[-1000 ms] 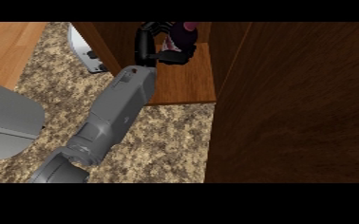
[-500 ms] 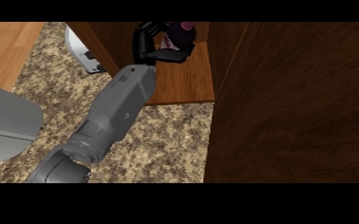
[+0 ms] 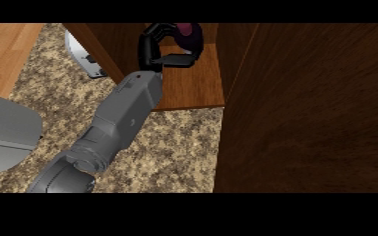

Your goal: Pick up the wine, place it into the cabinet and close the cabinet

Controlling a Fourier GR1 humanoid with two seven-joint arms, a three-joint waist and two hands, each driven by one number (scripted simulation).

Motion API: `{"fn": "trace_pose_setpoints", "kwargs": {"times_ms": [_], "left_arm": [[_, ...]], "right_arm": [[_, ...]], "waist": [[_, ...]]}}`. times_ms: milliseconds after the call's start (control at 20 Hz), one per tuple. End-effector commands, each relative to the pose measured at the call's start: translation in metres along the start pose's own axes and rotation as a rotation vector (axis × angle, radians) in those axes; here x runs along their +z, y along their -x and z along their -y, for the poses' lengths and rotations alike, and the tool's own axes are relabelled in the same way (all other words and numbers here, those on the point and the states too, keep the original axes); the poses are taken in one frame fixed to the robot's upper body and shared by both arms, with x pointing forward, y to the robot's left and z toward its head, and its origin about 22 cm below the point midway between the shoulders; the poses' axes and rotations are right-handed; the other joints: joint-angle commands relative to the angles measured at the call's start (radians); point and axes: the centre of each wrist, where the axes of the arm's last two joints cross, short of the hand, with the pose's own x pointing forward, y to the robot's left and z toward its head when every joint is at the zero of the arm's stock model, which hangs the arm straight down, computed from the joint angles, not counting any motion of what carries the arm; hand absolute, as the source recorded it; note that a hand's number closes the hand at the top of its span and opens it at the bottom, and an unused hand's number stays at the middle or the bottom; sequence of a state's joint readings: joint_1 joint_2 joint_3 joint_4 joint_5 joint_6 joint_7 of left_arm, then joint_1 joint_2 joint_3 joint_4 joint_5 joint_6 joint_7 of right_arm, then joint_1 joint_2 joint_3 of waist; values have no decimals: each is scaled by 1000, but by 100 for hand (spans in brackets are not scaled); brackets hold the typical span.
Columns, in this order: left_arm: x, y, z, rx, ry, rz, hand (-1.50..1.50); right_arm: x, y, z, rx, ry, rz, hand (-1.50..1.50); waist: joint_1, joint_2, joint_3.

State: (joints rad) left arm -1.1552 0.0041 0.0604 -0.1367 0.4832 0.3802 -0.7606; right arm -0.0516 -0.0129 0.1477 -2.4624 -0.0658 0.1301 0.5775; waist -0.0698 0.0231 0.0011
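Note:
The wine bottle (image 3: pixel 189 36), dark magenta, leans towards my hand on the wooden cabinet shelf (image 3: pixel 193 86) near its back. My left hand (image 3: pixel 156 45) is inside the cabinet just left of the bottle. Its fingers arch over towards the bottle's top and its thumb (image 3: pixel 179 60) points right below it. A strip of shelf shows between the palm and the bottle, so the hand is open beside it. The grey left forearm (image 3: pixel 129 102) runs in from the lower left. The open cabinet door (image 3: pixel 299 110) fills the right side as a dark wood panel. My right hand does not show.
The cabinet's left wall (image 3: pixel 103 45) stands close to the forearm. A pale grey object (image 3: pixel 83 56) lies on the speckled counter (image 3: pixel 177 150) behind that wall. A grey rounded shape (image 3: pixel 15 130) sits at the left edge.
My left hand has drawn back to the left and its fingers have spread off the bottle. The bottle stays on the shelf and now shows less fully.

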Motion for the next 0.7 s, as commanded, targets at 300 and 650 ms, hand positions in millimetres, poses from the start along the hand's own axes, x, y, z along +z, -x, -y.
{"fn": "trace_pose_setpoints", "kwargs": {"times_ms": [300,650], "left_arm": [[13,19,-13,-119,-22,-26,-150],[-8,6,-36,-184,-19,-36,-150]], "right_arm": [[1,-3,5,-23,-10,10,-150],[6,-14,3,-22,-29,13,-150]], "waist": [[5,3,-1],[-16,9,-2]]}}
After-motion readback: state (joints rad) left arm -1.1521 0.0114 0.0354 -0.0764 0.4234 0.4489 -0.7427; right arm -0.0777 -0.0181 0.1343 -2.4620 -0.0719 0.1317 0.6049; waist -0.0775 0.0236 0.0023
